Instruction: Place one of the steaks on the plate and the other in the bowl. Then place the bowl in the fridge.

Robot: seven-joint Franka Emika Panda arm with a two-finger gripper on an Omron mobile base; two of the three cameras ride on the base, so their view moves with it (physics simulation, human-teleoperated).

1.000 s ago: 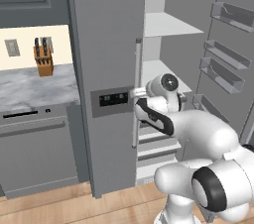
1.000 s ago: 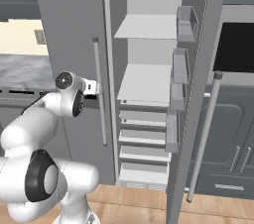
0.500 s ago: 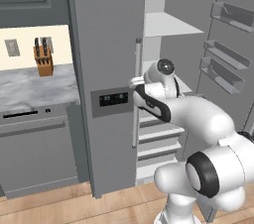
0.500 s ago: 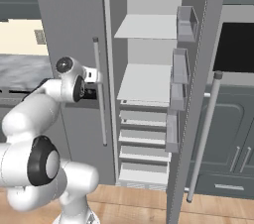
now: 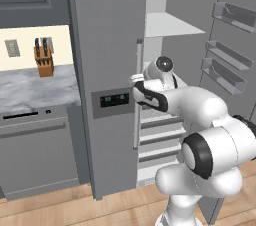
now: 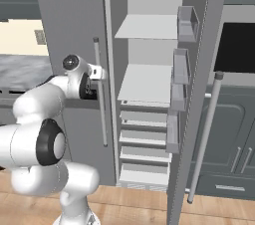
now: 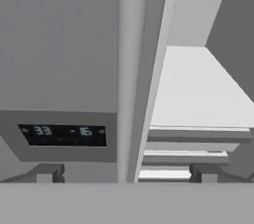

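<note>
Tall matte-grey two-door fridge (image 5: 105,45) dominates the scene: its left door is shut, a flat smooth slab with a dark rectangular dispenser panel (image 5: 113,101) showing pale digits in the hand view, and its right door (image 6: 199,69) is swung wide, carrying translucent grey door bins (image 5: 231,15) stacked one above another. Inside the open compartment are flat pale grey shelves (image 6: 145,81), smooth and bare, with several shallow drawer fronts (image 6: 143,137) below them. A long round silver handle (image 5: 137,95) runs vertically down the shut door's edge; a second matching handle (image 6: 205,137) stands on the open door. Left of the fridge, a grey-veined marble countertop (image 5: 35,87) sits over a dark grey dishwasher front (image 5: 37,155), backed by a cream wall. On the countertop stands a small orange-brown wooden knife block (image 5: 45,62) with black handles. Floor is light wood planking (image 5: 60,207). The white glossy arm reaches to the shut door's handle; the fingers (image 7: 126,172) are spread to full width, one dark tip (image 7: 48,172) on each side of the silver handle, gripping nothing. The handle passes up between them in the hand view, and contact cannot be told.
</note>
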